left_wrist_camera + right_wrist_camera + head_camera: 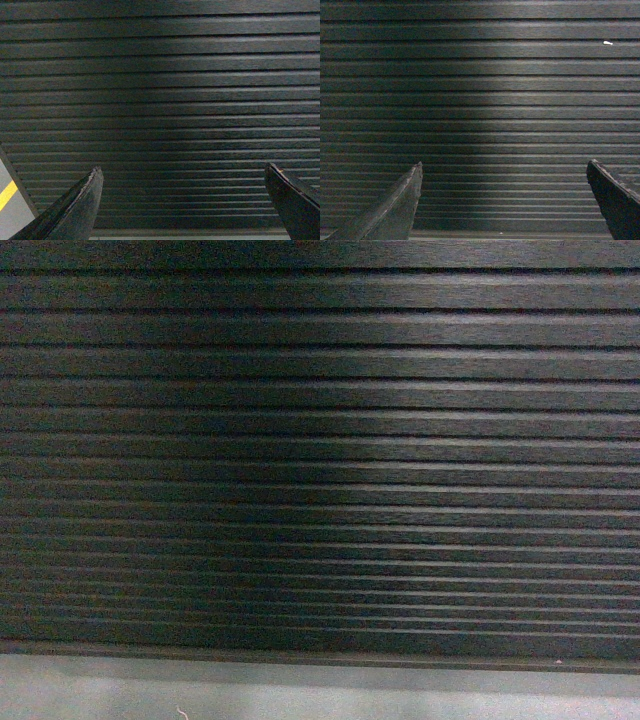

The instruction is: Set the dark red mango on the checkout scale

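All three views are filled by the dark, horizontally ribbed front panel of the checkout (320, 440), with only its grey base (300, 690) running as a strip along the bottom edge of the head view. Neither the dark red mango nor the scale shows in any picture, so where the mango lies, which way its long axis runs, and which arm is nearer to it cannot be told. Judging by the panel standing square in front of every camera, the checkout's black surface, and likely whatever rests on it, sits above what the cameras take in. The left tool (182, 200) hangs with its two dark fingers (80, 205) spread wide and nothing between them, facing the ribbed panel; at the lower left corner of that view a patch of grey floor with a yellow line (7, 194) shows past the panel's end. The right tool (502, 200) is likewise spread wide and empty, aimed at the same panel, where a small white fleck (607, 43) sits near the upper right. The task looks to be at its start: the fruit must first be found.
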{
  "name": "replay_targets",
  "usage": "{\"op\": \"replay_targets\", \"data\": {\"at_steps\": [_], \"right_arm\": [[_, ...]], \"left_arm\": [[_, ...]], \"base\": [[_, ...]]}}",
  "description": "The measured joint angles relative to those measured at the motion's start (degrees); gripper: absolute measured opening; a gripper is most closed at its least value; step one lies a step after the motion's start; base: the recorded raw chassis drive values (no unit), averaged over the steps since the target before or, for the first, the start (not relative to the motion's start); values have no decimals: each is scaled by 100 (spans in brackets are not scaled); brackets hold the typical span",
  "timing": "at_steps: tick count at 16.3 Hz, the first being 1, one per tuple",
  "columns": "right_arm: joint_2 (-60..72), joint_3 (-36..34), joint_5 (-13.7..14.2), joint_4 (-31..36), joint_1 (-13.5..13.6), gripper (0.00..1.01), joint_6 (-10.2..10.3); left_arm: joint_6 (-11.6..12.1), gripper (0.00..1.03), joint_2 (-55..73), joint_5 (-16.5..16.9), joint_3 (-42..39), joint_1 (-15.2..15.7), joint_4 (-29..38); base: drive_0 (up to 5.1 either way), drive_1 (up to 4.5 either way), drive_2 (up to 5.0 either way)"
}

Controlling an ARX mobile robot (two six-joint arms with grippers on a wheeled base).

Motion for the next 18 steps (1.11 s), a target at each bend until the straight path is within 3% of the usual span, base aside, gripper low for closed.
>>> {"op": "replay_targets", "data": {"at_steps": [18], "right_arm": [[0, 0, 0, 13, 0, 98, -4]], "left_arm": [[2, 98, 0, 0, 0, 0, -2]], "base": [[0, 0, 0]]}}
